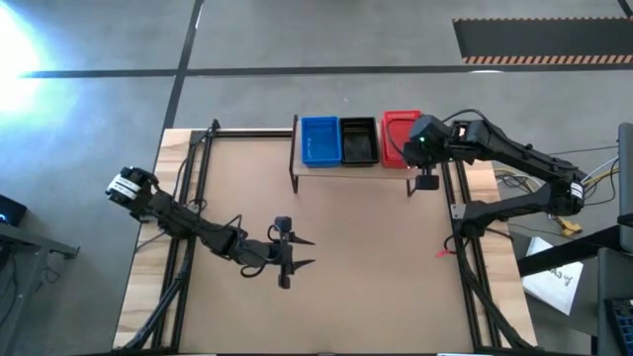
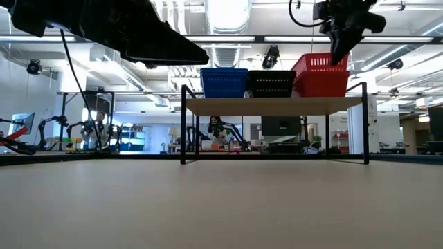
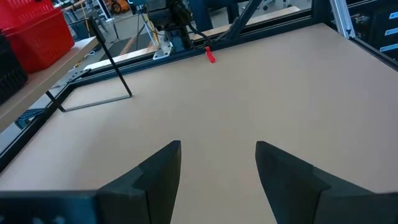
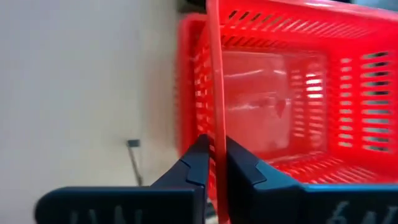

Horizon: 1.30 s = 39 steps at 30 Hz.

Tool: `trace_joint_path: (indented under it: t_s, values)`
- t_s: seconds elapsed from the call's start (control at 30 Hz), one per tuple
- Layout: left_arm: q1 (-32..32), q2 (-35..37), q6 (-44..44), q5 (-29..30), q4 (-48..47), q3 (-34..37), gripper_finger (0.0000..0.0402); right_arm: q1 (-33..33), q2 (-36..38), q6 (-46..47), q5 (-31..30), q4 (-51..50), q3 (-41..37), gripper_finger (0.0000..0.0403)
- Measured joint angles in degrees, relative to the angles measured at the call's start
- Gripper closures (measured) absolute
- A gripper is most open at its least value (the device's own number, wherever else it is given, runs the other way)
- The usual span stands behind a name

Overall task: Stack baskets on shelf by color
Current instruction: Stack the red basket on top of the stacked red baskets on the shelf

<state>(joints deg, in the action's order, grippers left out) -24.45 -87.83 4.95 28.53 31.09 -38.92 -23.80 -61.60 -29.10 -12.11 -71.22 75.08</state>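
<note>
Baskets are sitting in a row on the shelf (image 1: 348, 168) at upper centre of the high view: one blue stack (image 1: 319, 139), one black (image 1: 358, 140), one red (image 1: 398, 136), though layers within each are probably uncountable. Light, stiff mesh plastic is suiting a rim pinch; the right gripper (image 4: 214, 163) is pinching the red rim. The left gripper (image 3: 217, 177) is hanging open at lower centre.

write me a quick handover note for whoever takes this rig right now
Right gripper: shut on the rim of the red basket, at the right end of the shelf.
Left gripper: open, empty, over bare table.
Blue basket and black basket sit on the shelf, left and middle.
Done: three colours side by side on the shelf.
Left: release the red one, which looks tilted; no baskets on the table.
</note>
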Motion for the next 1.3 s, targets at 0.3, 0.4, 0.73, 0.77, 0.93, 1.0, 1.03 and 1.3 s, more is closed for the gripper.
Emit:
trace_joint_path:
  t_s: [0.3,0.4,0.73,0.77,0.93,1.0,1.03,1.3]
  values:
    - [0.0,0.0,0.0,0.0,0.0,0.0,0.0210,0.0,0.1,5.6,-3.3,0.2,0.0,0.0281]
    - [0.0,0.0,0.0,0.0,0.0,0.0,0.0210,0.0,0.1,9.6,-1.8,0.6,0.0,0.0255]
    - [0.0,0.0,-0.1,0.0,0.2,0.0,0.0210,0.0,-0.7,17.0,6.6,10.3,-0.8,0.0265]
    - [0.0,0.0,-0.1,0.0,0.3,0.0,0.0210,0.0,-1.0,17.9,6.5,11.5,-1.1,0.0271]
    - [0.0,0.0,-0.1,0.0,0.3,0.0,0.0210,-1.5,-3.9,27.1,1.4,18.8,-2.4,0.0311]
    - [0.0,0.0,-0.1,0.0,0.3,0.0,0.0210,-2.5,-5.8,31.3,-3.5,19.6,-2.6,0.0330]
    - [0.0,0.0,-0.1,0.0,0.3,0.0,0.0210,-3.1,-6.8,32.4,-6.1,19.7,-2.6,0.0339]
    - [0.0,0.0,-0.1,0.0,0.2,0.0,0.0210,-5.0,-10.9,34.9,-8.9,21.0,-2.2,0.0391]
